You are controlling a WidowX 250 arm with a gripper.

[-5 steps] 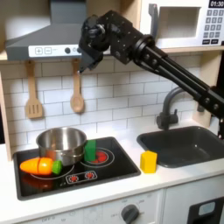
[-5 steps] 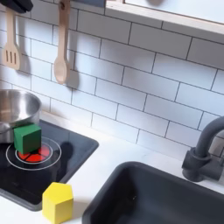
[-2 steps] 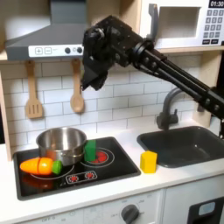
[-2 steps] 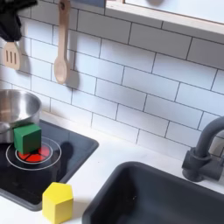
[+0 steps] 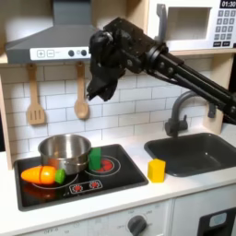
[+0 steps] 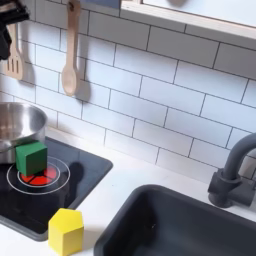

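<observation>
- The gripper point(image 5: 96, 92) is hanging in the upper middle of the first exterior view, in front of the tiled wall and well above the cooktop point(image 5: 120, 175); in the second exterior view its dark tip is just entering at the upper left edge.
- I cannot tell how far the fingers are standing apart, because they are dark and blurred; nothing seems to be held between them.
- The nearest thing under it is the green block point(image 5: 95, 159), which is standing upright on the red burner ring, just beside the steel pot point(image 5: 64, 151), in the lower left of both exterior views.
- To descend well here, in my judgement, the arm should be staying clear of the wooden spoon point(image 5: 81, 104) hanging just to the gripper's left, and coming straight down over the block, not over the pot rim.
- The carrot point(image 5: 41, 174) is lying in front of the pot, and the yellow block point(image 5: 157, 170) is resting on the table near the sink point(image 5: 198, 155), well apart from the gripper.
- Compared with one second ago, the gripper is lower and slightly more to the right in the first exterior view; the blocks, pot and carrot are staying where they were.
</observation>
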